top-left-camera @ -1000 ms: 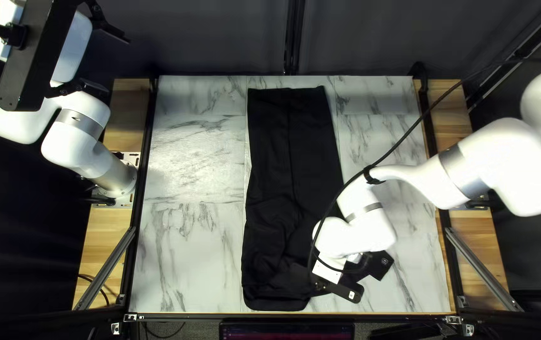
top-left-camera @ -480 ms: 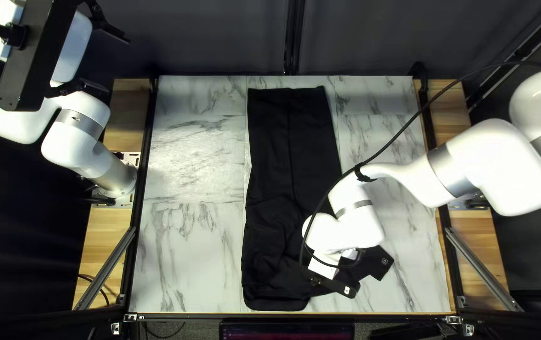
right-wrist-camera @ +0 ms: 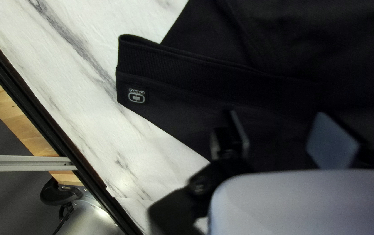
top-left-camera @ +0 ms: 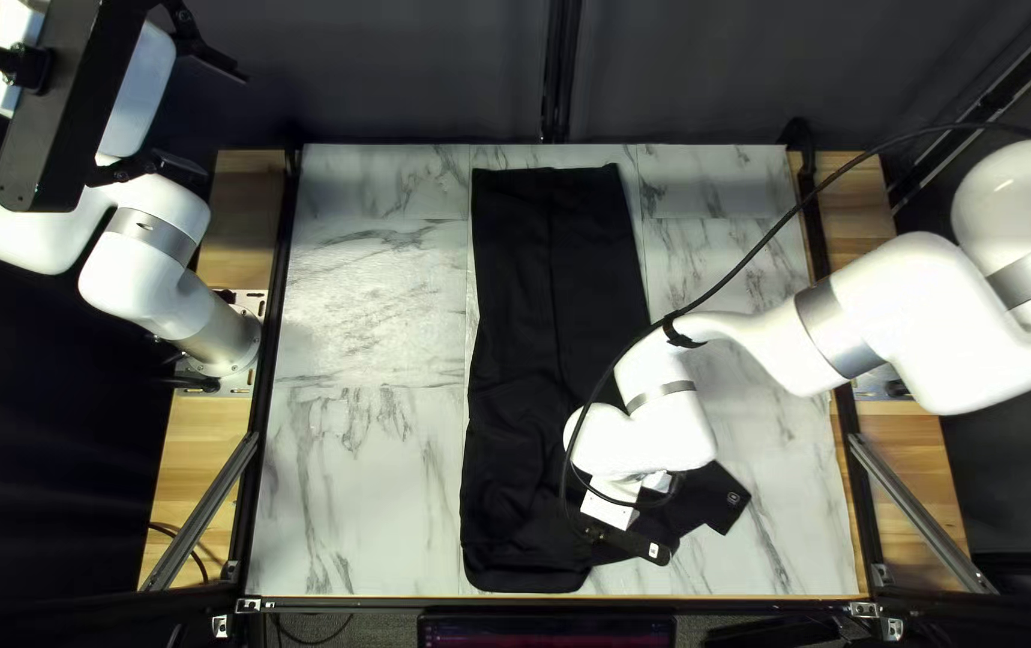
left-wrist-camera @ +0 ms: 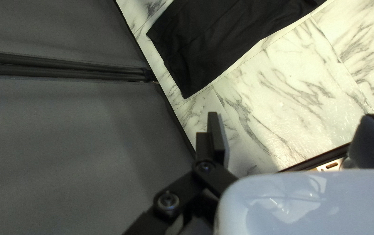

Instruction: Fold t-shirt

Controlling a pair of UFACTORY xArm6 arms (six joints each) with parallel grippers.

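Note:
A black t-shirt (top-left-camera: 552, 276) lies as a long strip from the table's far side toward its near edge, with a sleeve (top-left-camera: 722, 502) sticking out at its near right. My right gripper (top-left-camera: 630, 541) is low over that near part; in the right wrist view my right gripper (right-wrist-camera: 283, 132) stands open above the dark cloth (right-wrist-camera: 174, 102), a labelled band beside it. My left gripper (top-left-camera: 219, 124) is raised off the table's far left; in the left wrist view my left gripper (left-wrist-camera: 295, 130) is open, holding nothing, with the shirt's far end (left-wrist-camera: 213, 43) ahead.
The marble-patterned table (top-left-camera: 366, 300) shows bare on both sides of the shirt. A dark curtain (top-left-camera: 420, 72) hangs behind it. A black cable (top-left-camera: 768, 246) runs from my right arm across the table's right part. Metal rails (top-left-camera: 918, 510) flank the table.
My right arm has shifted left over the shirt's near part, uncovering more of the sleeve at the right. The left arm and the shirt look unmoved.

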